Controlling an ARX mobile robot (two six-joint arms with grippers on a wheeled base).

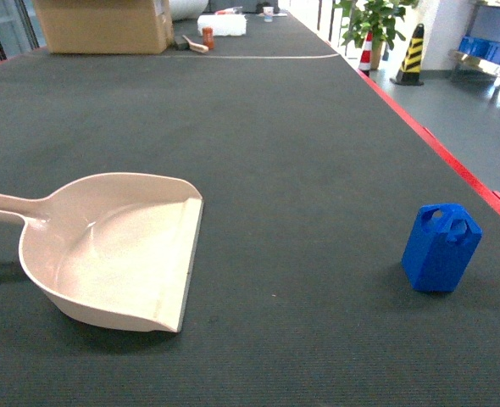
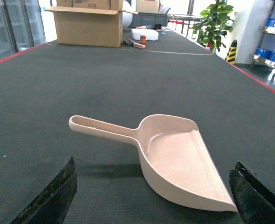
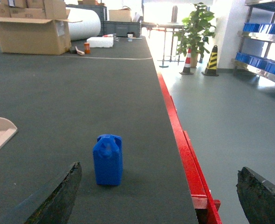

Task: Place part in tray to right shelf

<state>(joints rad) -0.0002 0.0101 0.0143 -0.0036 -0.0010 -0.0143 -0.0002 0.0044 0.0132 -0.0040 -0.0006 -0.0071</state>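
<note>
Small bright blue plastic block with two loop handles stands upright on the dark grey matted table, near its red right edge, well apart from the beige plastic dustpan-shaped tray lying at left, handle pointing left. Bare mat between them. Left gripper hangs spread open in front of the tray; right gripper spread open in front of the block, neither touching. Far end: cardboard box, potted plant, striped cone. Steel shelf with blue crates stands off right.

A cardboard box, a potted plant and a striped cone stand far back.
</note>
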